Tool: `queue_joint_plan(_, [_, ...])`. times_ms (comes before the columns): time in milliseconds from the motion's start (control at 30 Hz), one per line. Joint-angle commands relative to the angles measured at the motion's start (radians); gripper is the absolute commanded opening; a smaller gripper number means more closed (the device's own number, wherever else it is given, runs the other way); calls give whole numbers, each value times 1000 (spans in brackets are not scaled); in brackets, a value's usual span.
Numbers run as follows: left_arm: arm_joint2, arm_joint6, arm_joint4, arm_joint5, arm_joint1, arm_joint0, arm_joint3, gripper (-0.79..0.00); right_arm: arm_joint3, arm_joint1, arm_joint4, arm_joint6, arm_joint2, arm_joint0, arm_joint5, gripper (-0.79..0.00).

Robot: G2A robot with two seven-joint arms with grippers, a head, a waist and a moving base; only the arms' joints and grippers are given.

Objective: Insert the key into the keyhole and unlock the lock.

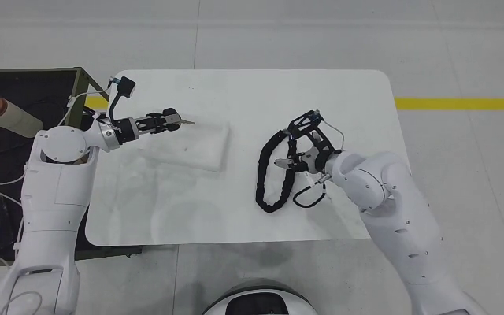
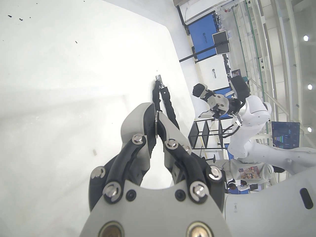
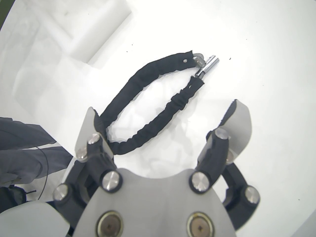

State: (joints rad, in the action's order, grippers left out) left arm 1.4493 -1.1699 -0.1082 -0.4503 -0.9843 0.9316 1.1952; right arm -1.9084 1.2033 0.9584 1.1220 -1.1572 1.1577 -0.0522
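Seemingly mid-approach: the left hand (image 1: 173, 121), upper left, pinches the key (image 2: 156, 125); the right hand (image 1: 288, 161) hangs open over the chain lock (image 1: 269, 179) mid-frame. Next likely needs steadying the lock cylinder (image 3: 210, 64).

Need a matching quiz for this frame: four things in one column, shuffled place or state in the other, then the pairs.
1. small silver metal key
2. black fabric-sleeved chain lock
3. flat white foam block
4. right gripper

a. fingers spread open
b. flat on the white table, by the left gripper
c. lying in a loop
d. pinched in the left gripper

Pairs: 1-d, 2-c, 3-b, 4-a.
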Motion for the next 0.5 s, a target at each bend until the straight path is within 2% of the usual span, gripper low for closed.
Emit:
queue_joint_plan(0, [0,0,0,0,0,0,0,-785,-1,2,-43,27,-16,41,19,0])
queue_joint_plan(233, [0,0,0,0,0,0,0,-785,139,39,-152,139,30,-109,195,0])
queue_joint_plan(333, [0,0,0,0,0,0,0,-785,235,58,-116,184,78,-184,268,0])
queue_joint_plan(467, [0,0,0,0,0,0,0,-785,333,87,-51,206,149,-278,310,0])
